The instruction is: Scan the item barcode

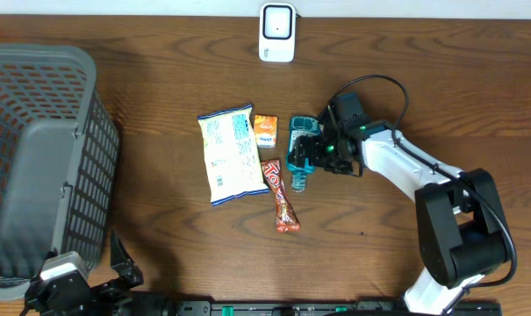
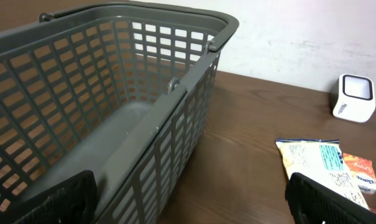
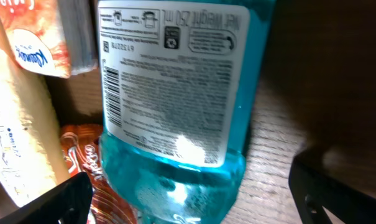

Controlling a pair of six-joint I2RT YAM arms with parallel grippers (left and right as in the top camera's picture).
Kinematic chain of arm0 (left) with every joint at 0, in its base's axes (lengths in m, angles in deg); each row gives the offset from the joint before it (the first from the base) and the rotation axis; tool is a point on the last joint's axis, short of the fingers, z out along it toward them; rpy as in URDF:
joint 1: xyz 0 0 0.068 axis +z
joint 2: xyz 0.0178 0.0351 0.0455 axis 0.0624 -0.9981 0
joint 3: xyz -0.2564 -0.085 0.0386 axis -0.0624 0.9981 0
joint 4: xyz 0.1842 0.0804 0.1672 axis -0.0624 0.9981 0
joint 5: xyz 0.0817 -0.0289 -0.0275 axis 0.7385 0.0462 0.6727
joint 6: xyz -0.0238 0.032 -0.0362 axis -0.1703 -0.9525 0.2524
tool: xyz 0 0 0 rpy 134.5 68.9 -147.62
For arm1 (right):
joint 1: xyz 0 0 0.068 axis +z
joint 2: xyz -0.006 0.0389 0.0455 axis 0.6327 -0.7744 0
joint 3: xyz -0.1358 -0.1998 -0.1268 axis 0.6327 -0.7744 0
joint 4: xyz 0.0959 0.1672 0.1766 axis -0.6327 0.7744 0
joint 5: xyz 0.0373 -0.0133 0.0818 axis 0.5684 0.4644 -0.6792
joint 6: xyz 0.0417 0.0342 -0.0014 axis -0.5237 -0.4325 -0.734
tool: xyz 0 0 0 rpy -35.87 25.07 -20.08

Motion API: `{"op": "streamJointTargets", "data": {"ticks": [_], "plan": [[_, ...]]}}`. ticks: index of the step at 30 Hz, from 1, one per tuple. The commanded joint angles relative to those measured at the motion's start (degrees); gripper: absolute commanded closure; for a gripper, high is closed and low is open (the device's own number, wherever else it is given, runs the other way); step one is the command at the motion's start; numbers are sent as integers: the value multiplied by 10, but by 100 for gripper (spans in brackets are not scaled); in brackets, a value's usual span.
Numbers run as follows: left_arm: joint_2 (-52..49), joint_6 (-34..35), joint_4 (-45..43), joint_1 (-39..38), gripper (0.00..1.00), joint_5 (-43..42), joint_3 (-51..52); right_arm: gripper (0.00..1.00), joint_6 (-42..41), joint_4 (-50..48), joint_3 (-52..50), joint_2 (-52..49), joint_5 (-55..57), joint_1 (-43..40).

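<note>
– Jaws of the right gripper (image 1: 307,156) stand spread, nothing grasped; left gripper (image 2: 188,202) likewise. What could go wrong?
– Blue bottle (image 3: 175,93) is round: an off-centre squeeze could roll it, or pinch the chocolate bar (image 1: 281,195) just beside it.
– Where does it lie?
– Flat on the table (image 1: 423,70), between those spread right fingers (image 3: 45,202), label up.

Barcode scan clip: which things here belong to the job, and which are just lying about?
Job: blue bottle under the open right gripper; white scanner.
Lying about: snack bag, orange packet, chocolate bar, grey basket.
</note>
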Motion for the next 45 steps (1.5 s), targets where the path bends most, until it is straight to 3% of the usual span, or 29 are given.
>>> {"op": "streamJointTargets", "data": {"ticks": [1,6,13,23,27,35,39,45], "plan": [[0,40,57,2,2,16,42,5,-11,-2,-10,-50,-7,4],[0,40,57,2,2,16,42,18,-12,-18,-10,-78,-7,3],[0,40,57,2,2,16,42,60,-9,-16,-10,-84,17,4],[0,40,57,2,2,16,42,79,26,7,5,-45,44,-17],[0,40,57,2,2,16,42,77,66,45,27,-9,106,-11],[0,40,57,2,2,16,42,76,68,119,39,5,279,48],[0,40,57,2,2,16,42,60,65,127,37,5,283,74],[0,40,57,2,2,16,42,51,54,151,32,3,283,95]]}}
